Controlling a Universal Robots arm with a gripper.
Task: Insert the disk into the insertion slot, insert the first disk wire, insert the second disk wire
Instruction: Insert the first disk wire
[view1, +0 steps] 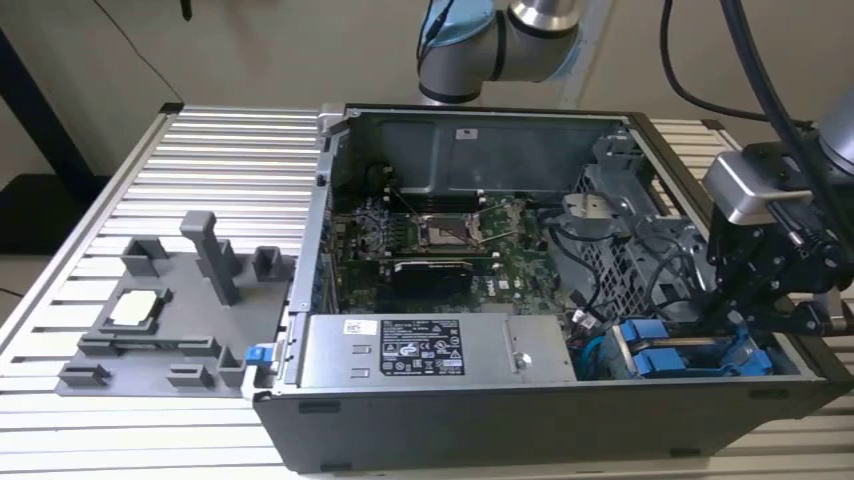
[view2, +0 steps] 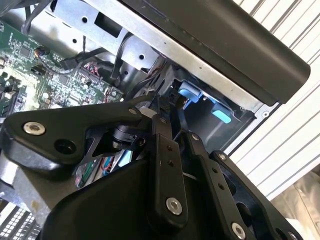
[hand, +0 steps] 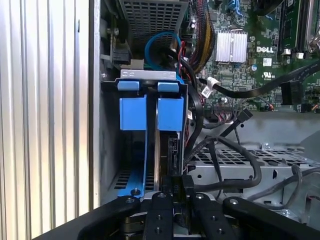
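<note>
A ribbed aluminium worktop carries everything. An open black computer case lies on its side across the half toward the exterior view's right, reaching almost to the near edge. The robot arm rises behind the worktop's far edge. Inside the case, a green motherboard covers the middle of the floor. A silver power supply box with a white sticker lies along the case's near wall. A grey fixture tray sits on the worktop near the edge at the exterior view's left, just beside the case and holding a pale square part. The insertion slot, a grey sheet-metal bay, occupies the case's near corner at the exterior view's right, next to the power supply box. The disk stands in that slot, its blue frame tabs level with the bay's mouth and its dark edge exposed below them in the first wrist view. The gripper hangs over that corner of the case, right at the disk's exposed edge. Its fingers are drawn close together and appear clamped on the black plug of a disk wire, which loops away over the perforated cage.
</note>
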